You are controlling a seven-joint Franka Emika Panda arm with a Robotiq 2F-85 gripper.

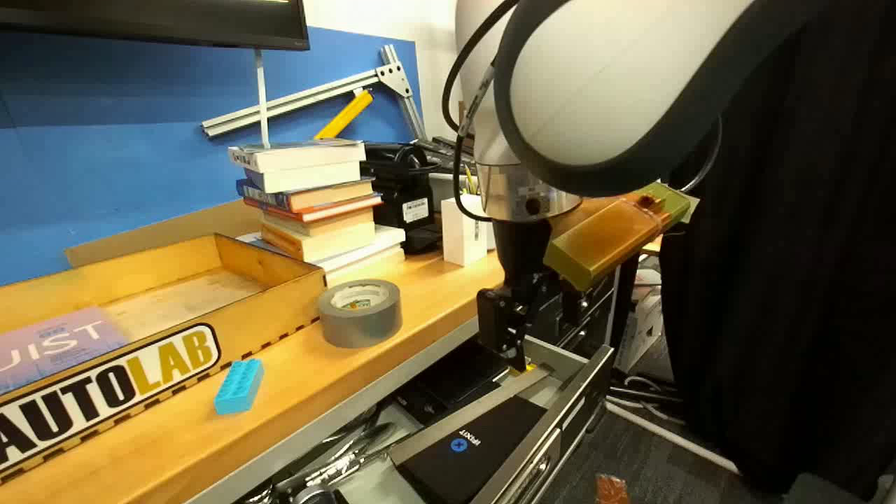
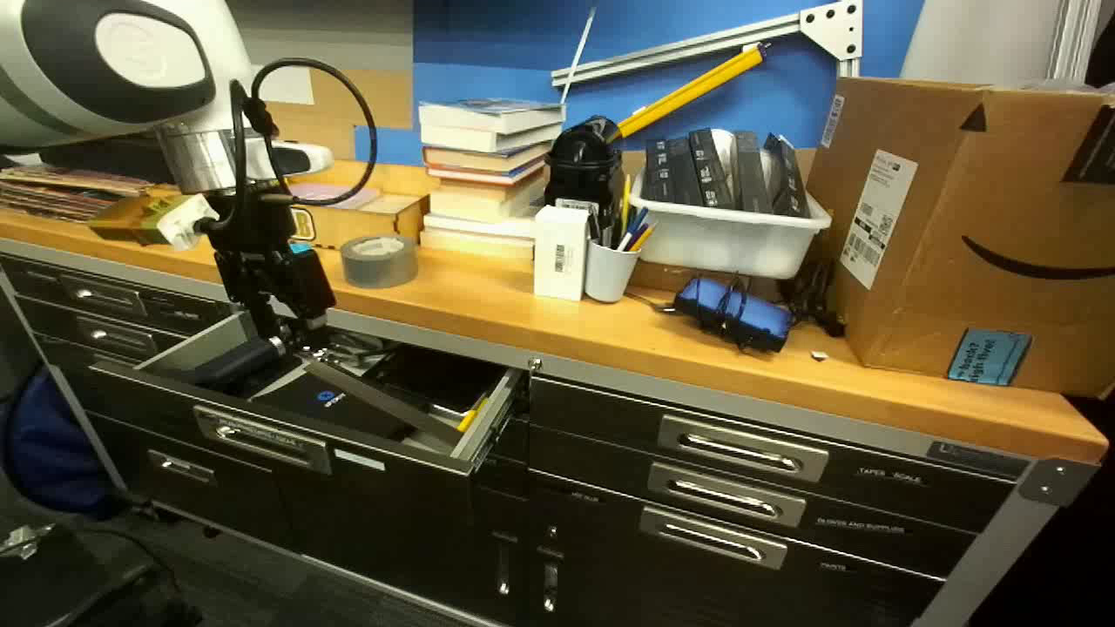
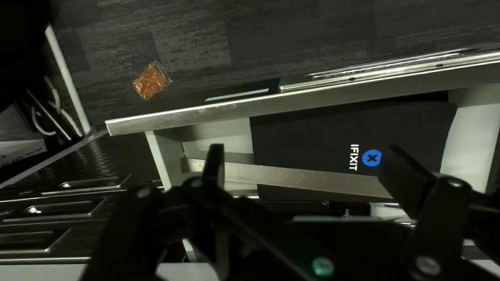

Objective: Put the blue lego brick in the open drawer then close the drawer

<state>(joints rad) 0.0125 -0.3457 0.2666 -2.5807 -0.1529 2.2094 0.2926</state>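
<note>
The blue lego brick [image 1: 239, 386] lies on the wooden worktop beside the lettered tray. In an exterior view only a cyan bit of the brick [image 2: 300, 248] shows behind the gripper; it is out of the wrist view. The drawer [image 2: 383, 440] is pulled open, its front rim also showing in the wrist view [image 3: 273, 100] and in an exterior view [image 1: 560, 420]. My gripper [image 1: 516, 362] points down over the drawer, also in an exterior view [image 2: 296, 338]. In the wrist view its fingers [image 3: 304, 152] are wide apart with nothing between them, above the drawer's contents.
The drawer holds a black IFIXIT case [image 3: 312, 132] and a metal ruler [image 3: 297, 177]. On the worktop stand the AUTOLAB tray [image 1: 280, 287], a grey tape roll [image 1: 360, 315], a book stack [image 1: 315, 203] and a white box [image 1: 464, 231]. An orange packet [image 3: 151, 82] lies on the floor.
</note>
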